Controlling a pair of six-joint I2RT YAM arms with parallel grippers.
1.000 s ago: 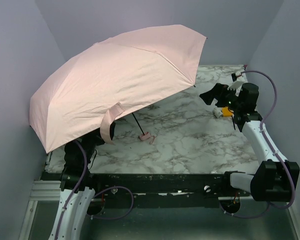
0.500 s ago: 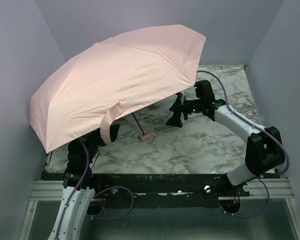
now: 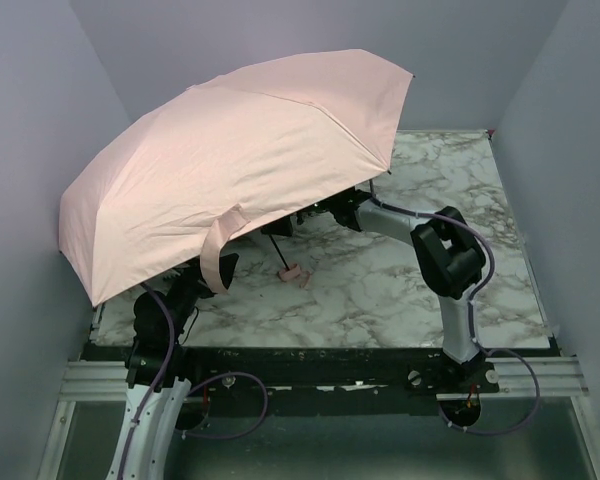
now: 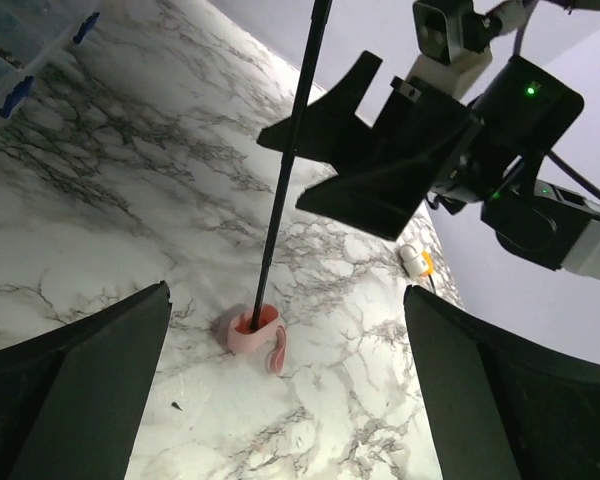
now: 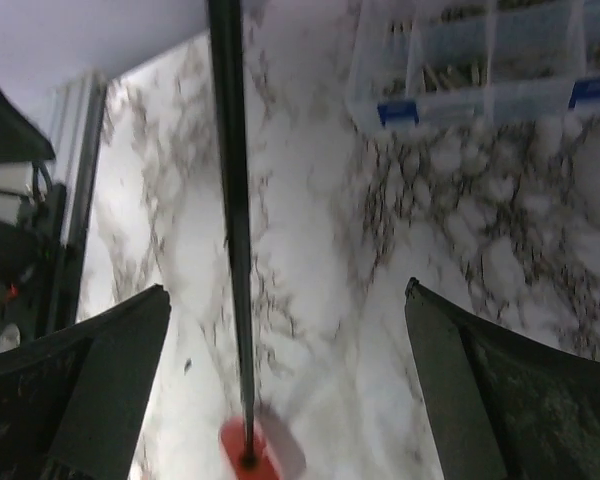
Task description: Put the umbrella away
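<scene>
The umbrella stands open, its pale pink canopy [image 3: 230, 150] tilted over the left of the table and its pink strap [image 3: 216, 250] hanging down. Its thin dark shaft [image 4: 285, 170] runs down to the small pink handle [image 4: 252, 330], which rests on the marble. My right gripper [image 5: 287, 290] reaches in under the canopy and is open, with the shaft [image 5: 232, 200] between its fingers, nearer the left one and touching neither. My left gripper [image 4: 287, 300] is open and holds nothing, low under the canopy, with the handle a short way ahead of it.
A clear parts box [image 5: 480, 60] sits on the marble table [image 3: 400, 290] beyond the shaft, under the canopy. A small white and orange object [image 4: 415, 262] lies further right. Purple walls close in on the left, back and right.
My right arm has swung from the right side of the table leftwards and in under the canopy, bringing its open fingers around the shaft. The umbrella and left arm have stayed put.
</scene>
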